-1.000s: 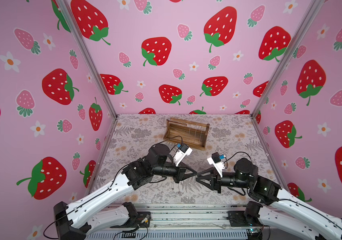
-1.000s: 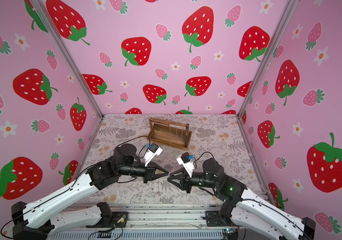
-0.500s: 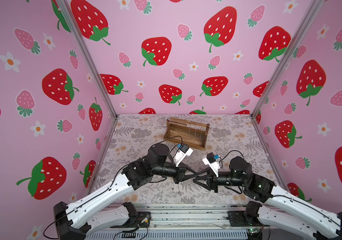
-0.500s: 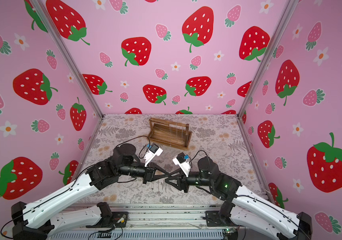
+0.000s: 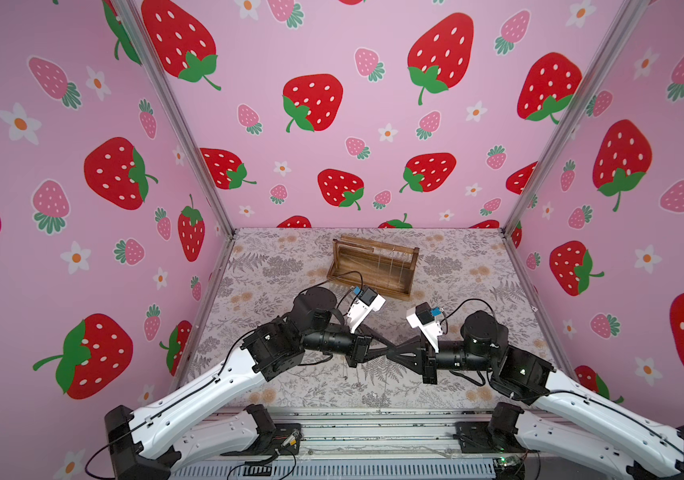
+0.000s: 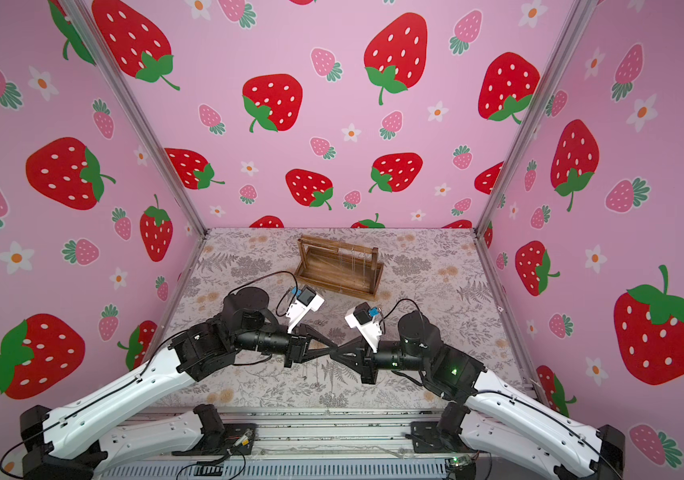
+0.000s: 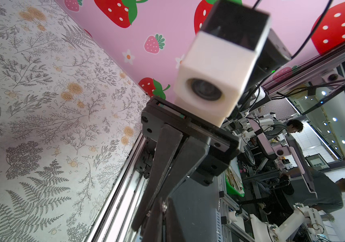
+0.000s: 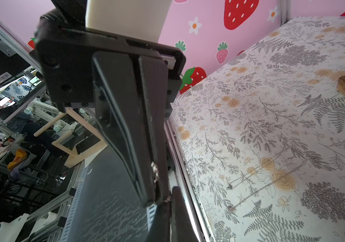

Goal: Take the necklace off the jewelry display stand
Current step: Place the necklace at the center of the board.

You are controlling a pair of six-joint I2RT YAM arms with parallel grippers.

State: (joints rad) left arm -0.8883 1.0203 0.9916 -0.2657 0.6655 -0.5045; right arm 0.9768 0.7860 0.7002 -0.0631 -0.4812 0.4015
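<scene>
- The stand sits at 12 o'clock on the mat, with thin chains hanging from its bars.
- A necklace lies on the mat toward 6 o'clock, so removal looks done.
- The left gripper and right gripper are both closed on a thin chain, meeting tip to tip.

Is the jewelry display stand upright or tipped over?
Upright. In both top views the jewelry display stand rests tray base down on the floral mat, end posts rising to its top bars.
</scene>
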